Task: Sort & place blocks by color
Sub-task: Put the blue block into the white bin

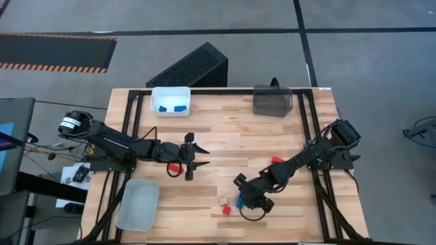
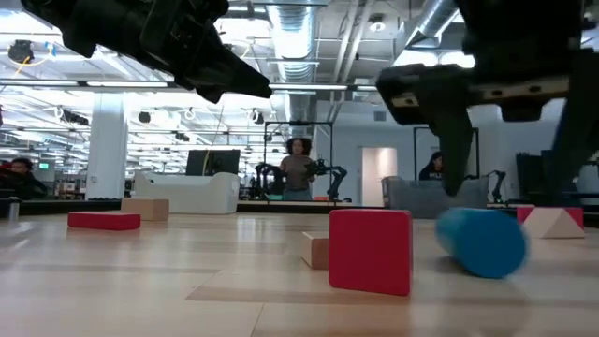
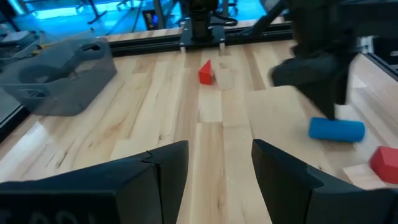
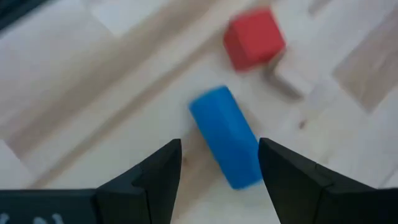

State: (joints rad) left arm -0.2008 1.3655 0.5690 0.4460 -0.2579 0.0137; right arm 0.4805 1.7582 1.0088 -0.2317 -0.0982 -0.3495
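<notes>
My right gripper (image 4: pixel 219 149) is open and hovers over a blue bar (image 4: pixel 227 138) near the table's near edge, one finger on each side of it, not touching. The bar (image 1: pixel 240 201) lies flat beside a red cube (image 1: pixel 225 211) and a small wooden block (image 1: pixel 222 201). My left gripper (image 1: pixel 197 158) is open at mid-table, just right of a red bar (image 1: pixel 174 167). A red wedge (image 1: pixel 276 160) rests farther right, with a wooden wedge (image 2: pixel 552 222) by it. The white bin (image 1: pixel 158 92) holds blue blocks (image 1: pixel 172 107).
A dark tinted bin (image 1: pixel 272 102) stands at the far edge, right of the white one. A pale grey bin (image 1: pixel 129 211) sits at the near left corner. Another wooden block (image 2: pixel 145 208) lies near the red bar. Bare tabletop lies between the two arms. People stand in the room behind.
</notes>
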